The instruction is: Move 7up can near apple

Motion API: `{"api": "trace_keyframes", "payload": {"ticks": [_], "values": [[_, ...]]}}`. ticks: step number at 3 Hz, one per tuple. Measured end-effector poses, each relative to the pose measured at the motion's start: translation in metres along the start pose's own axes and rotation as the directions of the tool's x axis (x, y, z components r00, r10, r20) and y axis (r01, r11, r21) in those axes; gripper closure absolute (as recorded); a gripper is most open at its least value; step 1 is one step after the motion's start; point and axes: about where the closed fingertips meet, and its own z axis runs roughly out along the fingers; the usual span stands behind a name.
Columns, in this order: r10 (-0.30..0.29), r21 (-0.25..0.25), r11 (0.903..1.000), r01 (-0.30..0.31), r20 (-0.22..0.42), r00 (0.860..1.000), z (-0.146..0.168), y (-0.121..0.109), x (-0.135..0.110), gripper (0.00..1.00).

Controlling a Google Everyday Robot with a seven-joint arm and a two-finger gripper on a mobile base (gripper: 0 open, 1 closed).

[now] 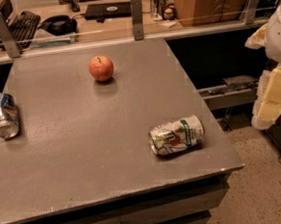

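The 7up can (176,135) lies on its side near the front right corner of the grey table (85,151), white-silver with green lettering and a red spot. The red-orange apple (101,68) stands upright at the back middle of the table, well apart from the can. My gripper (260,79) hangs at the right edge of the view, off the table and to the right of and above the can. Its pale yellow fingers (270,100) are spread apart and hold nothing.
A blue-and-silver can (6,122) lies on its side at the table's left edge. A glass rail with metal posts (137,18) runs along the back edge. Behind it is a desk with a keyboard (23,23). The floor lies to the right.
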Motion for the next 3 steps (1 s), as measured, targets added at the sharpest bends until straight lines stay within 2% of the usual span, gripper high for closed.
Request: {"api": "trace_keyframes", "payload": {"ticks": [1, 2, 3], "values": [[0.0, 0.0, 1.0, 0.0, 0.0, 1.0, 0.0, 0.0, 0.0, 0.0], [0.0, -0.02, 0.9998, 0.001, 0.023, 1.0, 0.012, 0.005, -0.008, 0.0], [-0.006, -0.098, 0.9951, 0.015, 0.093, 0.996, 0.055, 0.025, -0.033, 0.0]]}}
